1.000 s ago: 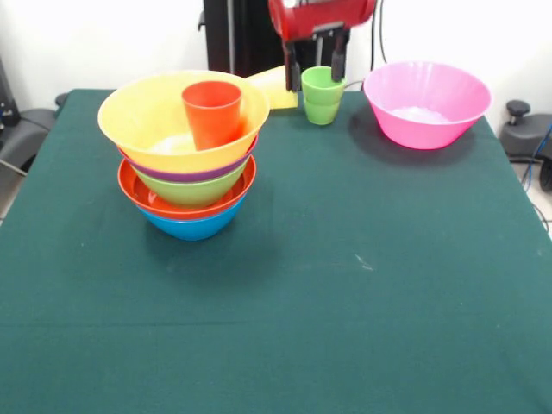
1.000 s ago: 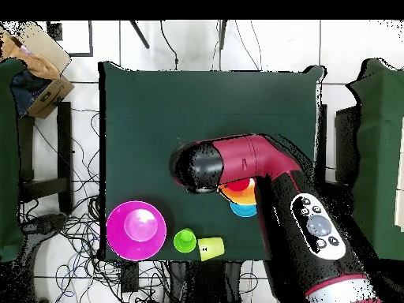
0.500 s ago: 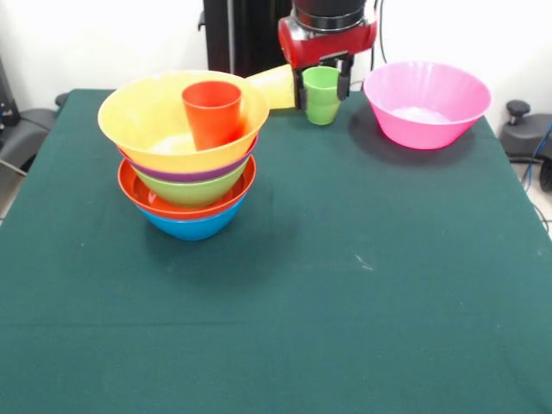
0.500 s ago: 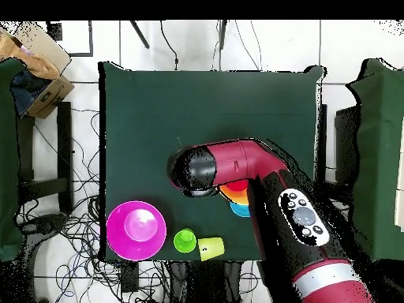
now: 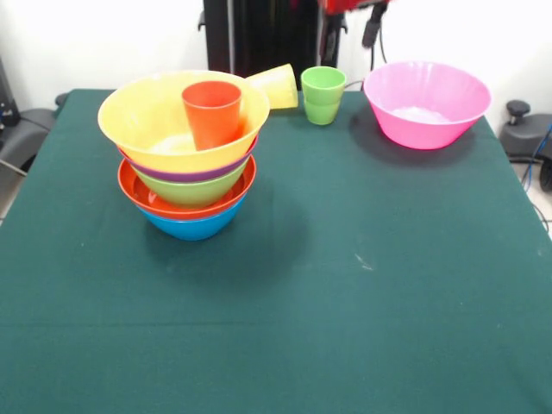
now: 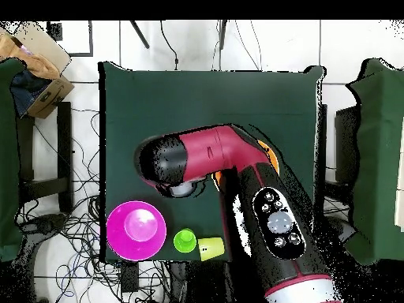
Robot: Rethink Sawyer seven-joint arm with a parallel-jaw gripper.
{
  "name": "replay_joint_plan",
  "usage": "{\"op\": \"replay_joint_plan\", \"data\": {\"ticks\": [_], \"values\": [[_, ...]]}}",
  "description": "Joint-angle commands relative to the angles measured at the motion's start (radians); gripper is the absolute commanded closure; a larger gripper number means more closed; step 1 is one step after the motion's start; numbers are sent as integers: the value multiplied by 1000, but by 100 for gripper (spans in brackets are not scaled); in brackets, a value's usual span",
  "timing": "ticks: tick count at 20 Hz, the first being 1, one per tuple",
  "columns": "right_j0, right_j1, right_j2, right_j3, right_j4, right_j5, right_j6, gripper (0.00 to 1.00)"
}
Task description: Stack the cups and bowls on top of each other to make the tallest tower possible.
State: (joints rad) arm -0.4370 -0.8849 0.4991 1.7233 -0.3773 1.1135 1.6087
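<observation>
The tower stands at the left of the front view: blue, red-orange, green, purple and yellow-orange bowls nested, with the red cup upright in the top bowl. Behind it the yellow cup lies on its side. The green cup stands upright beside it. The large pink bowl sits alone at the back right. My gripper hangs open at the top edge, above and slightly right of the green cup, holding nothing. In the overhead view the arm's head hides the gripper and most of the tower.
In the overhead view the pink bowl, green cup and yellow cup line the table edge nearest the base. The green cloth covers the table. Cables and a cardboard box lie on the floor.
My gripper hung open high above the table, then rose to the picture's top and shifted toward the pink bowl. The green cup stayed on the table.
</observation>
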Motion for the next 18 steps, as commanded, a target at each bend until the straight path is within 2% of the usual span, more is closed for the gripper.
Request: {"op": "replay_joint_plan", "data": {"ticks": [1,6,9,14,18], "values": [[35,-27,-31,-136,9,190,74,0],[36,-20,-41,-43,-14,21,94,0],[21,-19,-42,8,-17,-47,85,0],[20,-7,-54,43,-33,-108,83,0],[63,4,-79,42,-45,-124,129,0]]}}
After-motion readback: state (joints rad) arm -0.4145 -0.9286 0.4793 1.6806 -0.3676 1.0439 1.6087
